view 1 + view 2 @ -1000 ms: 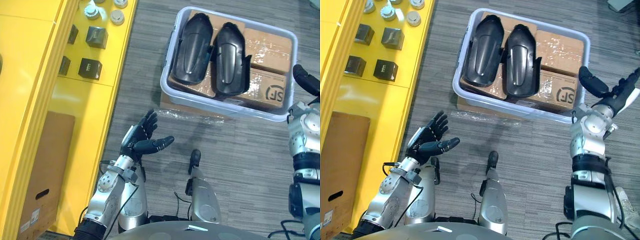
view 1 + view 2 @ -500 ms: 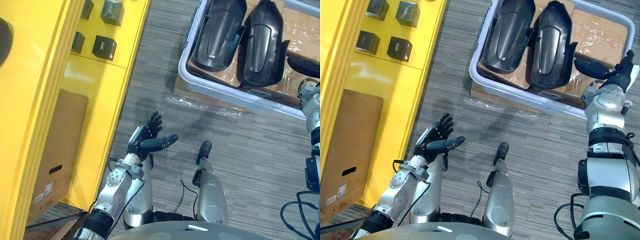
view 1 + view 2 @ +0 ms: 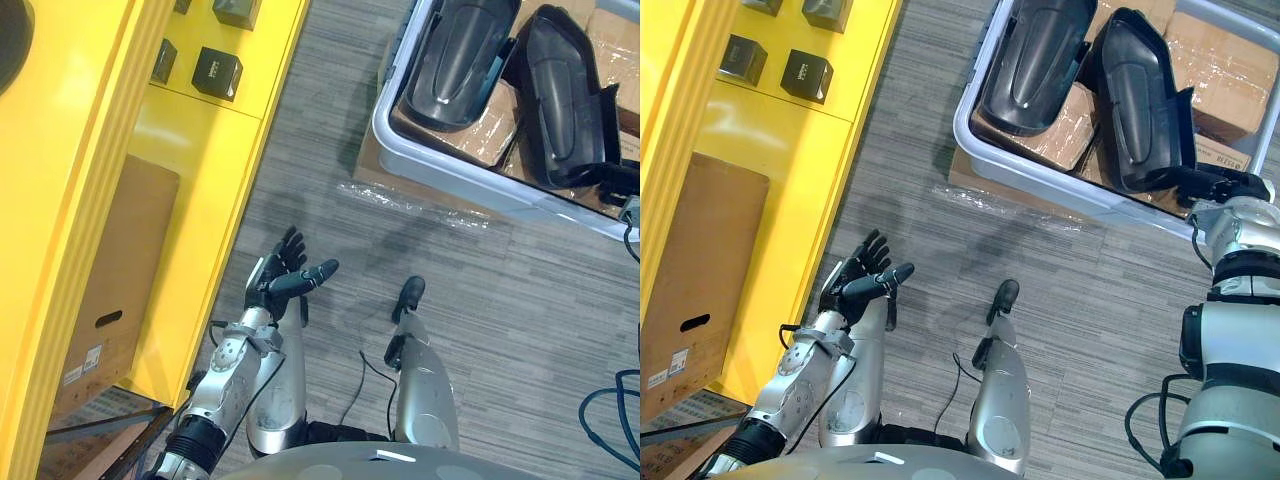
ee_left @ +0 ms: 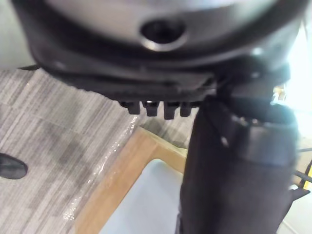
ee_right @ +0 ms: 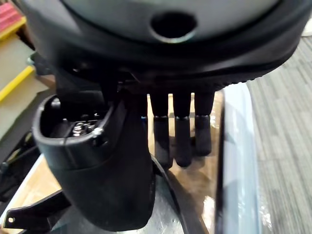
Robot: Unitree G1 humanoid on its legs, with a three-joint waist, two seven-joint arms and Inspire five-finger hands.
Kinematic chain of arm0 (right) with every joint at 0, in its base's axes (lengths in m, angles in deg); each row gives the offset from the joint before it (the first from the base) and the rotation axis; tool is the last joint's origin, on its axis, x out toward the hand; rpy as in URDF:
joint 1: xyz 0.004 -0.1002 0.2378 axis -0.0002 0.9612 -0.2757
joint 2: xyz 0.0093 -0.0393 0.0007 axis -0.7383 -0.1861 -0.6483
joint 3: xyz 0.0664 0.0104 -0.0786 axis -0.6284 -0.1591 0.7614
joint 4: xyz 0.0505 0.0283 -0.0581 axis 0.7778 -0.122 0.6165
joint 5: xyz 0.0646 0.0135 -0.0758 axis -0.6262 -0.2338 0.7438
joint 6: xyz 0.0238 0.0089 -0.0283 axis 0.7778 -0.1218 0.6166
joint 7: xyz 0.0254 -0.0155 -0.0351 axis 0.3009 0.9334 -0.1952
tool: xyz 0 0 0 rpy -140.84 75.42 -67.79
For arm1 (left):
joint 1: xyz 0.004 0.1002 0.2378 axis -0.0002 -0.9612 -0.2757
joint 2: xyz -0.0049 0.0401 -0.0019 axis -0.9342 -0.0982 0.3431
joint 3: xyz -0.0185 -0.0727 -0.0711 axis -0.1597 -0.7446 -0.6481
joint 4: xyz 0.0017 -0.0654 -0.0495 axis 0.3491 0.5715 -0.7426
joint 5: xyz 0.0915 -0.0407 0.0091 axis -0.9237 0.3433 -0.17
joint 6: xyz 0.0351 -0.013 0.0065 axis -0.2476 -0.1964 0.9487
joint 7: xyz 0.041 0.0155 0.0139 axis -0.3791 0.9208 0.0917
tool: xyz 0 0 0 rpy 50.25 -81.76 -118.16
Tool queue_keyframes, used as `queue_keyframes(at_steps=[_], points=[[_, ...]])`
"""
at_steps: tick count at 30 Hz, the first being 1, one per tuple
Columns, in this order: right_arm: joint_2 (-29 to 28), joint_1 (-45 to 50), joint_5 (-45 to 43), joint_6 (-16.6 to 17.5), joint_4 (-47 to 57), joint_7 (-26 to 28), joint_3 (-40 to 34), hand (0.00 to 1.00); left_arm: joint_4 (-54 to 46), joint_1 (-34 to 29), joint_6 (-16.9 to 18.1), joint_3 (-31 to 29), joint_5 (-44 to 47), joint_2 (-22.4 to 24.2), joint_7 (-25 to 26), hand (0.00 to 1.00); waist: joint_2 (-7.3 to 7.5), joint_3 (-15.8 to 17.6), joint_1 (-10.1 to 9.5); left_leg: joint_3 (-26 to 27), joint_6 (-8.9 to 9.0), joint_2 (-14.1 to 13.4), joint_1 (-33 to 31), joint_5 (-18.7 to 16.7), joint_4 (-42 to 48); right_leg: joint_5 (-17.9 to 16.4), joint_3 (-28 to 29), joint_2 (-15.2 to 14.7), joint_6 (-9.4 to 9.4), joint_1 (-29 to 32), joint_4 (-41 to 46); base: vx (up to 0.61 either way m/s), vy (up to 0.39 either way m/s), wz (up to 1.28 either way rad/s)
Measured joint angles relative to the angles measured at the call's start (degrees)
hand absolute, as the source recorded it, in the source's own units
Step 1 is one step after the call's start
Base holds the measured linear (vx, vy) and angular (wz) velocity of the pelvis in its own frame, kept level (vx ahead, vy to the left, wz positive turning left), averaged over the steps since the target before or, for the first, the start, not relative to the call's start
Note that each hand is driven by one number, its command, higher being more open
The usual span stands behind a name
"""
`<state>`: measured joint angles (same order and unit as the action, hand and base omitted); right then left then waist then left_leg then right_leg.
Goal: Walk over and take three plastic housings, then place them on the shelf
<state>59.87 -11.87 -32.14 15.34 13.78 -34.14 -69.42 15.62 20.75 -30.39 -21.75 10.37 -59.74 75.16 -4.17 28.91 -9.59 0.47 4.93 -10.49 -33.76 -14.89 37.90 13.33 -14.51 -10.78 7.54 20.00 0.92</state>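
Two black plastic housings lie side by side in a pale bin (image 3: 1060,182) on the floor, resting on wrapped cartons. The left housing (image 3: 1035,55) lies untouched. My right hand (image 3: 1230,185) is at the near end of the right housing (image 3: 1145,100). In the right wrist view its fingers (image 5: 183,141) curl down behind the housing's rim (image 5: 178,200) while the thumb (image 5: 107,161) stands on the rim's other side. My left hand (image 3: 285,285) floats open, palm inward, above the carpet, well short of the bin.
A yellow shelf (image 3: 90,150) runs along the left, with small black boxes (image 3: 217,72) on it and a cardboard box (image 3: 110,290) underneath. Brown cartons (image 3: 1225,80) fill the bin under the housings. A wrapped flat board (image 3: 1000,195) sticks out beneath the bin.
The camera has shifted, so the bin sits higher and further right. My right hand has reached the right housing's near end and its fingers have curled in. The left hand stays open.
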Motion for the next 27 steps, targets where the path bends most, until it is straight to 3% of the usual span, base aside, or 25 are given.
queue_keyframes(at_steps=[5,11,14,19,22,27], points=[[-0.9,-0.3,-0.2,0.0,0.1,-0.6,-3.3,0.00,0.3,0.3,0.3,0.0,-0.2,0.0,4.6,1.00,-0.39,0.0,0.42,0.5,0.33,-0.6,0.1,0.2,-0.2,-0.2,0.2,0.4,-0.31,0.5,0.0,-0.05,-0.025,-0.08],[-1.6,-0.4,0.1,-0.3,0.5,-5.1,-6.7,0.00,0.3,0.3,2.3,-2.3,2.7,-0.2,4.6,1.00,-1.54,0.0,-0.10,0.7,0.52,-0.7,1.6,1.0,-1.3,-0.4,0.3,0.5,-0.57,-0.1,0.5,-0.03,-0.012,0.00],[-3.8,-0.2,0.1,0.5,0.3,-8.8,-8.3,0.00,0.2,-0.3,3.4,-3.2,2.9,-0.3,3.9,1.00,-2.02,-0.1,-0.20,1.3,0.83,-0.7,5.2,1.9,-3.7,-0.9,0.4,0.4,-1.12,-2.1,1.1,-0.02,-0.039,0.01],[-4.7,1.7,2.5,3.9,0.7,-12.9,-9.9,0.00,-4.4,-3.1,3.8,-3.6,3.2,-0.3,-1.0,1.00,-2.84,0.0,0.21,2.0,1.27,0.2,9.9,4.2,-8.7,-1.8,0.1,-0.5,-1.39,-4.5,1.1,-0.01,-0.032,0.05],[-4.7,8.1,2.3,6.7,2.8,-14.6,-13.4,0.00,-10.3,-6.2,3.7,-4.9,4.8,-0.4,-4.1,1.00,-2.67,0.1,0.93,1.7,2.02,0.5,14.4,6.0,-13.0,-2.7,-0.7,-0.6,-1.42,-7.6,0.9,0.02,-0.043,0.17],[-4.7,19.2,1.0,13.4,14.8,-14.9,-20.0,0.00,-18.2,-8.8,3.7,-10.1,5.0,-2.0,-6.9,1.00,-1.97,-0.2,3.92,1.4,3.06,0.8,20.9,8.8,-20.2,-3.0,-2.4,-0.2,-1.38,-13.2,-2.6,0.04,-0.042,0.11]])
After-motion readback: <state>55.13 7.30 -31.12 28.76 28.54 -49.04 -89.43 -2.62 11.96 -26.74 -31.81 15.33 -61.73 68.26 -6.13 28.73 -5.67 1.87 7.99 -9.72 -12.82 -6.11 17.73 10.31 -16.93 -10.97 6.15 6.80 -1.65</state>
